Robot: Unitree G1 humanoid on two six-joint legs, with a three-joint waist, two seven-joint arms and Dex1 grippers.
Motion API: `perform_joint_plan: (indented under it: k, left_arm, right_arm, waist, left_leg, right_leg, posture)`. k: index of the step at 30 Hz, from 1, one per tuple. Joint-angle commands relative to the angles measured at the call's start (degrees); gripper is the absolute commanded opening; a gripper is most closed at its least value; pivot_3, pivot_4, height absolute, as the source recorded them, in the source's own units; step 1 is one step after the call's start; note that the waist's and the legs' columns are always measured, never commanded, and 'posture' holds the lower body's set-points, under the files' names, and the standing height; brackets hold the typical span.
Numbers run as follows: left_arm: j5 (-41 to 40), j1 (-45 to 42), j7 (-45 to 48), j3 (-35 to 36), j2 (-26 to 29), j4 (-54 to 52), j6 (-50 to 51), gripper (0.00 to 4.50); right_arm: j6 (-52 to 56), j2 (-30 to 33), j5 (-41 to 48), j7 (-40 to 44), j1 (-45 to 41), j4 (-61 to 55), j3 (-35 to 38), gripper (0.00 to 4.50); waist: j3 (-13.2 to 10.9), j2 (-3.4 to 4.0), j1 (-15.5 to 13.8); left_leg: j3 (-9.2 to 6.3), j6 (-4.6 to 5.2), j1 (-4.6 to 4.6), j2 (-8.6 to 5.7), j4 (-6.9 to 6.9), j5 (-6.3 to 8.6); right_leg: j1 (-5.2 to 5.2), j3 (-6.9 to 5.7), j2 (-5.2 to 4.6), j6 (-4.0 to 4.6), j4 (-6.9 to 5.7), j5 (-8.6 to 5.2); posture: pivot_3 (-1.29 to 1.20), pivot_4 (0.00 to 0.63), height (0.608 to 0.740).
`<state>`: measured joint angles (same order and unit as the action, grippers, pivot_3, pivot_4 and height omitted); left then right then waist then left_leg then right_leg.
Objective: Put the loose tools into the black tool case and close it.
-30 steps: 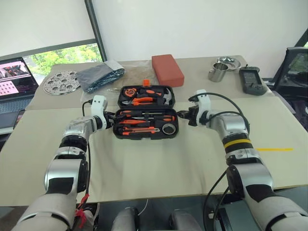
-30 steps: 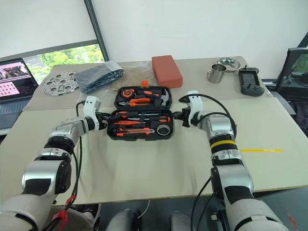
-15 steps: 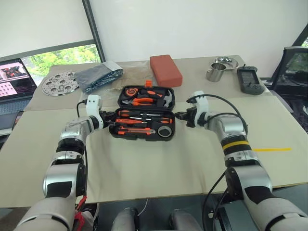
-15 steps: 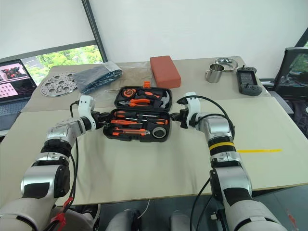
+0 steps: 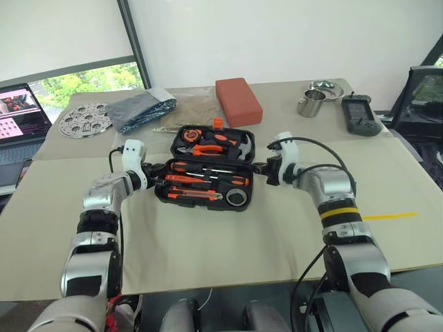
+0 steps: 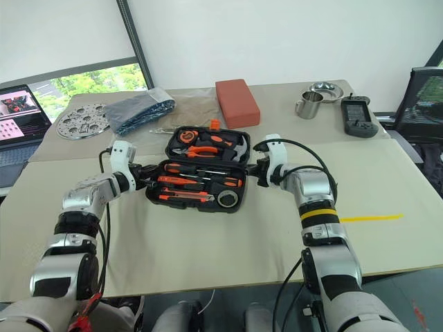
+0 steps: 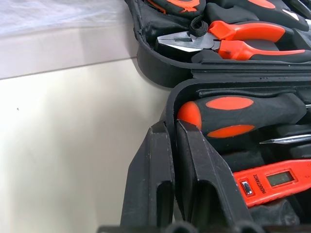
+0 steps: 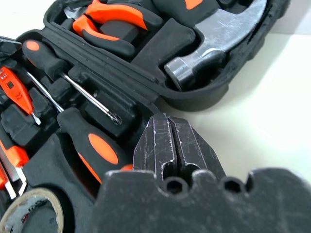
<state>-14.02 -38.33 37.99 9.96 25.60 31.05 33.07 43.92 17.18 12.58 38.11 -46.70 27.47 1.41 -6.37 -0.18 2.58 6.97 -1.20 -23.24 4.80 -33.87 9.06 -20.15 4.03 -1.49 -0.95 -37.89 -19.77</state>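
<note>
case: black hinged plastic tool case stiff, tool-laden, pinched at side rims; left gripper jaws clamped on wall; right gripper jaws closed at opposite rim

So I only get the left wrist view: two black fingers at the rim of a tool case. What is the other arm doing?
Observer: The right gripper sits at the opposite side of the black tool case, with its fingers shut.
Operator: Is the case closed?
Observer: No, it lies open flat, with a hammer in the far half.
Operator: What's at the other end of the near half?
Observer: A small pale tape roll sits in its near right corner.
</note>
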Motion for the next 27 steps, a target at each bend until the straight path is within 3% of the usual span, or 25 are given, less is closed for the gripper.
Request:
perform_joint_plan:
  k: [1, 11, 19, 27]
  left_arm:
    - [-2.26, 7.23, -1.48, -0.95, -0.98, -10.54, 7.77, 0.03]
    - [-6.59, 20.65, -17.19, 4.05, -6.8, -40.43, 22.04, 0.03]
    - [-7.28, 25.68, -28.49, 5.57, -16.33, -52.33, 25.89, 0.03]
    - [-7.47, 30.03, -31.99, 3.84, -19.16, -58.83, 28.65, 0.03]
  right_arm:
    - [3.32, -0.28, 0.81, -0.98, 3.0, -5.11, -1.0, 0.0]
    - [5.99, -0.95, 2.62, -3.15, 6.04, -10.48, -0.54, 0.0]
    - [5.09, -1.42, 2.9, -3.66, 5.94, -10.51, -0.2, 0.0]
    - [5.04, -0.7, 3.34, -4.26, 6.39, -12.0, 0.99, 0.0]
  waist:
    - [0.01, 0.0, 0.01]
    - [0.14, -0.11, -0.1]
    - [0.14, -0.24, -0.26]
    - [0.13, -0.25, -0.27]
  left_leg:
    - [0.0, -0.01, 0.0, 0.0, 0.01, 0.01]
    - [-0.04, 0.19, 0.01, 0.03, 0.03, 0.2]
    - [-0.08, 0.2, -0.03, 0.0, 0.03, 0.21]
    - [-0.1, 0.19, -0.03, -0.03, 0.04, 0.21]
  right_leg:
    - [0.0, 0.02, 0.0, 0.0, 0.03, 0.0]
    - [0.07, 0.11, 0.01, 0.0, 0.31, 0.0]
    - [0.2, 0.15, 0.0, 0.0, 0.6, 0.0]
    - [0.3, 0.15, 0.0, 0.01, 0.78, 0.0]
  posture:
    - [0.0, 0.15, 0.74]
    - [0.0, 0.15, 0.74]
    - [0.0, 0.15, 0.74]
    - [0.0, 0.15, 0.74]
